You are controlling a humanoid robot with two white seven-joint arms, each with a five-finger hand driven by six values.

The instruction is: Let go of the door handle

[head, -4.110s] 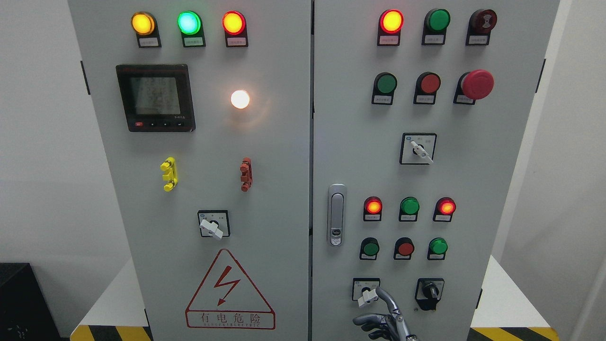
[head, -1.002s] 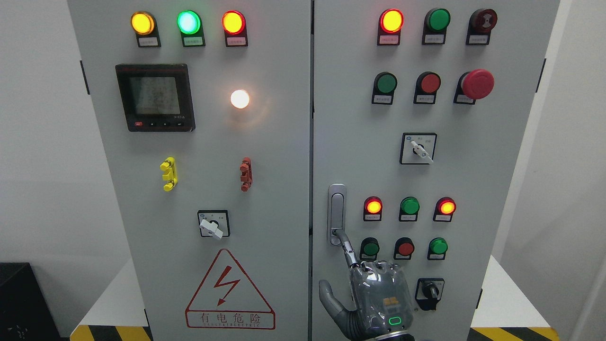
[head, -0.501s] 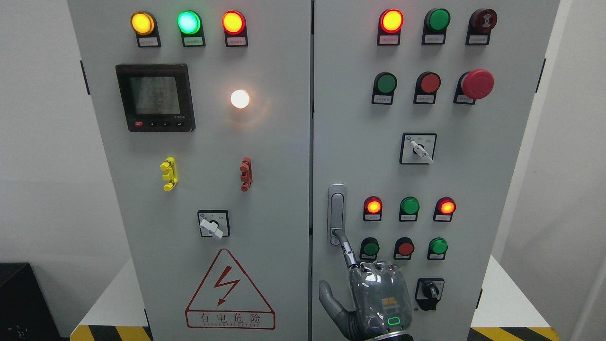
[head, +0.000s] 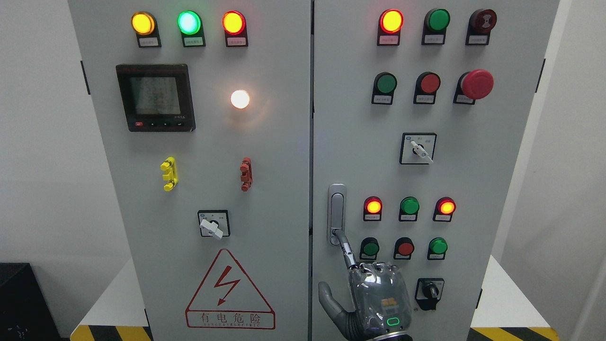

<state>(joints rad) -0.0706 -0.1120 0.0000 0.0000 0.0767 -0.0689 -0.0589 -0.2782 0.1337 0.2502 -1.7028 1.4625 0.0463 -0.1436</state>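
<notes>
A silver vertical door handle (head: 336, 208) sits at the left edge of the right cabinet door (head: 473, 189). My right hand (head: 376, 296) comes up from the bottom edge below it, back toward the camera. Its index finger (head: 347, 250) is stretched up and left, and its tip touches the handle's lower end with the lock button. The other fingers are curled and the thumb (head: 329, 296) sticks out to the left. The hand holds nothing. The left arm is out of view.
Close around the hand are red and green buttons (head: 405, 247), lit lamps (head: 409, 206) and a black rotary switch (head: 430, 290); another selector switch lies hidden behind the hand. The left door (head: 213, 189) carries a meter, a switch and a warning triangle. The door seam runs just left of the handle.
Since the earliest frame my right hand has risen from the bottom edge and put its index fingertip on the handle's lower end. Over the last second it has hardly moved.
</notes>
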